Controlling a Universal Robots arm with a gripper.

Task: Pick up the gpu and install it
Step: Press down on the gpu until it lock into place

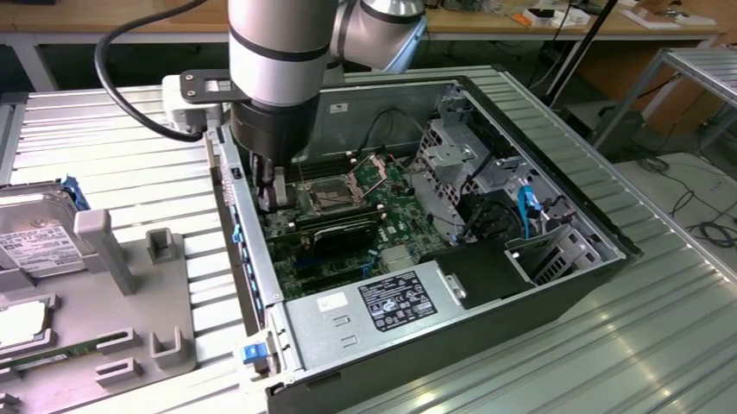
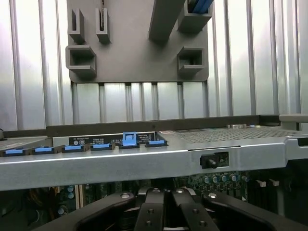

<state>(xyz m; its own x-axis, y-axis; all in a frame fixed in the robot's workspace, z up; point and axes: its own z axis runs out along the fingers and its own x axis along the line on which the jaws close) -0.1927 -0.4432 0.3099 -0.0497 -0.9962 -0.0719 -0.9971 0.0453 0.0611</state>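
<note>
The gpu (image 1: 337, 226) appeared to stand on edge as a dark strip across the motherboard (image 1: 386, 185), at the centre of the exterior frame inside the open computer case (image 1: 484, 341). That looked like a card seated in its slot, though this is a judgement. The claw (image 1: 273, 191) hung just beside the strip's left end, with its fingers pressed together and nothing between them. It seemed placed to bear down on the card rather than carry it. At lower left, on the ribbed tabletop (image 1: 127, 129), the grey holder (image 1: 173, 302) had a green circuit board in its slots, with the hard drive (image 1: 34, 246) parked beside it.
</note>
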